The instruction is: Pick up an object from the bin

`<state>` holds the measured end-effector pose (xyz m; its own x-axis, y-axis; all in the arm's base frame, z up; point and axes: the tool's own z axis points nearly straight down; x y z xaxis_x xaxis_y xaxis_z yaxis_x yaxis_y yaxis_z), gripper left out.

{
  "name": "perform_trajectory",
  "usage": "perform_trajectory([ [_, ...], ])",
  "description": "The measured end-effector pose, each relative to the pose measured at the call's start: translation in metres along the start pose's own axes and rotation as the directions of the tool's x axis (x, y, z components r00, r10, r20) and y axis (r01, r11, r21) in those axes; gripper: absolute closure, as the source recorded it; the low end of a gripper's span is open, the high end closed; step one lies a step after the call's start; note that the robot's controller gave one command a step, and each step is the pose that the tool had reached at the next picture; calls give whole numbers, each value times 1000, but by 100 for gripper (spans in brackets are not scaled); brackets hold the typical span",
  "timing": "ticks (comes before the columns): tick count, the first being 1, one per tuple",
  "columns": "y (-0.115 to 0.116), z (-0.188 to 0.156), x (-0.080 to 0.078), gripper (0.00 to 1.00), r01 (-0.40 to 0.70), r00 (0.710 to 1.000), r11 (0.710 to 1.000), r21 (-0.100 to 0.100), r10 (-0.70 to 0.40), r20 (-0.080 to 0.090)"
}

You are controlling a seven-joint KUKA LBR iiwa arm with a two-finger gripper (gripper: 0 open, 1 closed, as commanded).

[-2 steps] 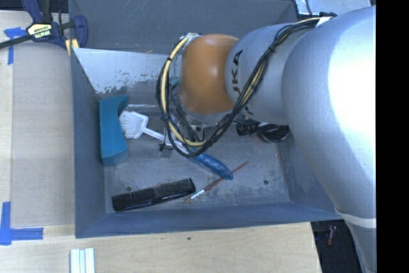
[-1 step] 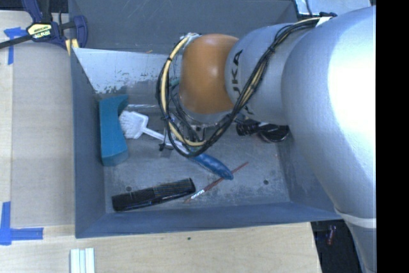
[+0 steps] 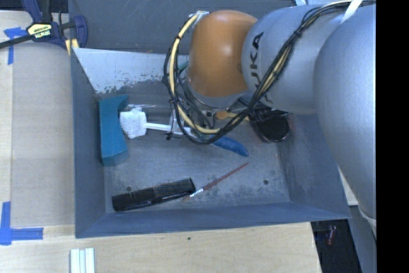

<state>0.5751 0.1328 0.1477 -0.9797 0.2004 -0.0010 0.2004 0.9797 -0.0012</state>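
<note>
My gripper [image 3: 174, 125] is low in the middle of the bin, mostly hidden under the wrist's cover and cables. It is at the right end of a white tool [image 3: 135, 123] with a crumpled white head and a thin pale handle that runs right towards it. Whether it touches the handle is hidden. A blue rectangular block [image 3: 112, 128] lies just left of the white head. A small blue piece [image 3: 232, 148] sticks out below the wrist on the right.
A black brush-like bar [image 3: 153, 194] lies along the bin's front wall, with a thin red stick [image 3: 224, 177] slanting to its right. A black round thing [image 3: 273, 127] sits by the right wall, partly under the arm, which covers the bin's back right.
</note>
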Motion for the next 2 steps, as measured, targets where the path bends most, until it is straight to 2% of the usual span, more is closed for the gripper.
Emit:
perform_trajectory([
  [1,-10,-24,-13,100,-37,999,999,-2,37,5],
  [2,-2,-88,-8,100,-44,999,999,-1,44,1],
])
